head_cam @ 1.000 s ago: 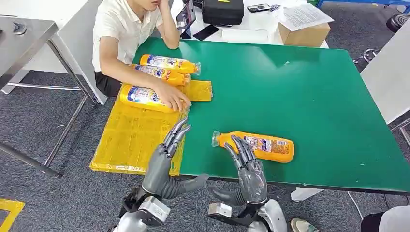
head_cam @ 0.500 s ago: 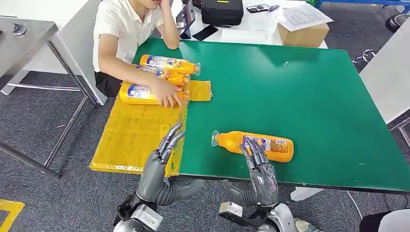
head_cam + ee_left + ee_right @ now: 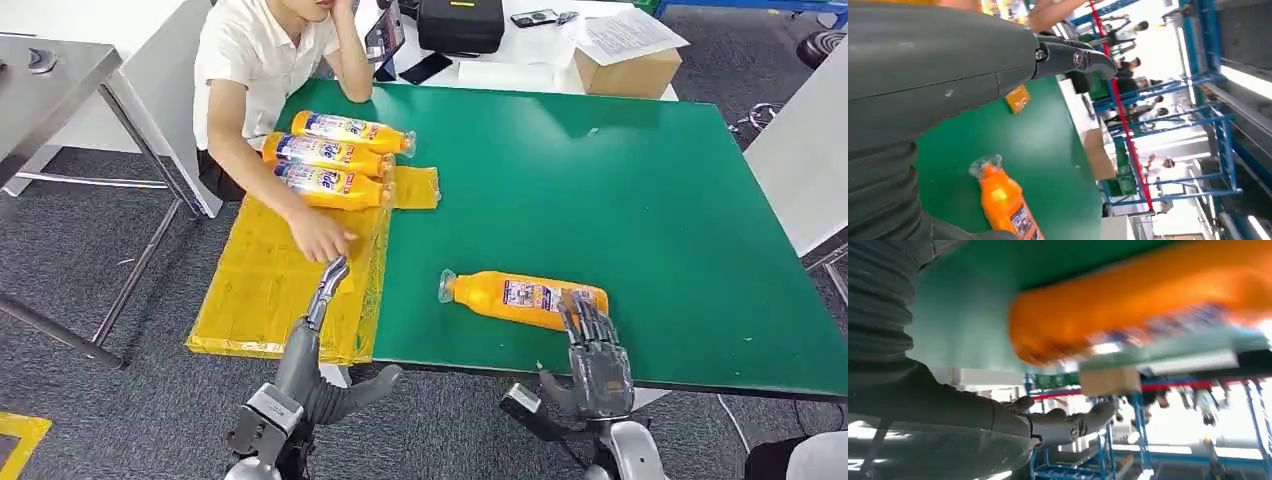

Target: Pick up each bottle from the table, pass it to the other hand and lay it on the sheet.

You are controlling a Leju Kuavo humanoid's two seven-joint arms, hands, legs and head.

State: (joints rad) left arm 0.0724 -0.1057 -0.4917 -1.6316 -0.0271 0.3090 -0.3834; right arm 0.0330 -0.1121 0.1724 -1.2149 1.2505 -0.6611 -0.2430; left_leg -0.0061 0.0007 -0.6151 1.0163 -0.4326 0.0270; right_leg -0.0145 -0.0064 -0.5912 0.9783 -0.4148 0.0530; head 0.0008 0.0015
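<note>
Head view shows us three bottles (image 3: pixel 340 158) already lying on the yellow sheet (image 3: pixel 270 290), a person's hand (image 3: pixel 320 240) resting beside them. One bottle (image 3: pixel 525 300) is left on the green table (image 3: pixel 620 190). Our right hand (image 3: pixel 597 355) hovers at its base, fingers apart, holding nothing; our left hand (image 3: pixel 318 330) waits empty by the sheet.
</note>
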